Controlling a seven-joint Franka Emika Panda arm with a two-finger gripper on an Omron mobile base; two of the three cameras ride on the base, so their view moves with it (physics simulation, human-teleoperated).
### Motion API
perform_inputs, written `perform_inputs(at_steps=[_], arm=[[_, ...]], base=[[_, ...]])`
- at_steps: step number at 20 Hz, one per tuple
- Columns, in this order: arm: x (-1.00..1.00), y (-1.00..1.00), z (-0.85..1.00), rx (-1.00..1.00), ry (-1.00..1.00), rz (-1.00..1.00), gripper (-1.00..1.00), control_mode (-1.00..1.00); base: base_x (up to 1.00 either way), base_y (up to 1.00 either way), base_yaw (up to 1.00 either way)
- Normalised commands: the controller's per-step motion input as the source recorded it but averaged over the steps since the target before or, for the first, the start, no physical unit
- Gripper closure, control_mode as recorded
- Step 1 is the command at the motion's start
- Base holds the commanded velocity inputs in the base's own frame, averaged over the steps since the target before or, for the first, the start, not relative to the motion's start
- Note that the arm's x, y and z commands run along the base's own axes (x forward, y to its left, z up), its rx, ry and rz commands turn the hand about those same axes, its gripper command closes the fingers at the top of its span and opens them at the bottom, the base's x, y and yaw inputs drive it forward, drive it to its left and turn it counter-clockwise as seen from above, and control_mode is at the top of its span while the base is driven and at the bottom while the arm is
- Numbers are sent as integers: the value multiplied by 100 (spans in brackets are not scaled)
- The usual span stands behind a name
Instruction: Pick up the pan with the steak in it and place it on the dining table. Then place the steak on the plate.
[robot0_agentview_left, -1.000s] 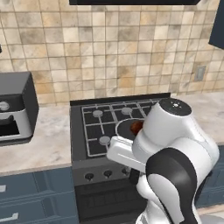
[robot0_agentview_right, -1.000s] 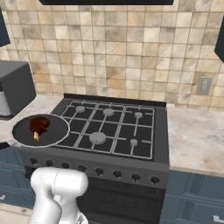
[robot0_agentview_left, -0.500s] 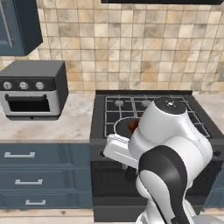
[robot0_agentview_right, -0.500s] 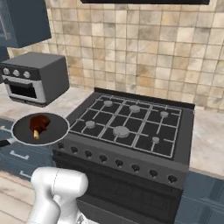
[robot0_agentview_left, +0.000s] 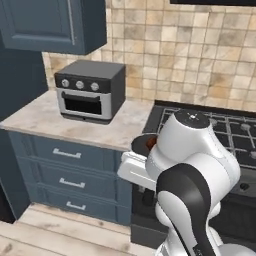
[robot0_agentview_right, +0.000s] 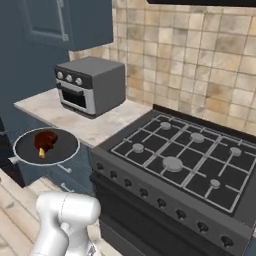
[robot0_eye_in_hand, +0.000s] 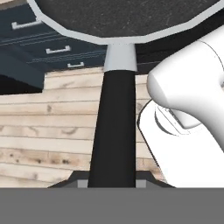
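The end effector (robot0_eye_in_hand: 112, 181) is clamped tight on the straight black handle of the pan (robot0_agentview_right: 46, 147), fingers closed around its near end. The pan hangs in the air, level, out in front of the blue cabinet drawers (robot0_agentview_left: 65, 172) and off the front edge of the counter (robot0_agentview_left: 75, 122), with wooden floor below it. The steak (robot0_agentview_right: 45, 140) sits loose near the pan's middle. That pan looks rigid and fairly heavy, and held by the handle tip it wants to sag, so it must stay flat. The steak could slide on the slick black surface. Toaster oven (robot0_agentview_right: 90, 85) and stove (robot0_agentview_right: 185, 160) sit behind.
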Motion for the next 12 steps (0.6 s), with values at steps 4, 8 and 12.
perform_inputs(at_steps=[4,8,12], arm=[[0,0,0,0,0,0,100,100],[0,0,0,0,0,0,100,100],[0,0,0,0,0,0,100,100]], base=[[-3,0,50],[-2,0,49],[-2,0,49]])
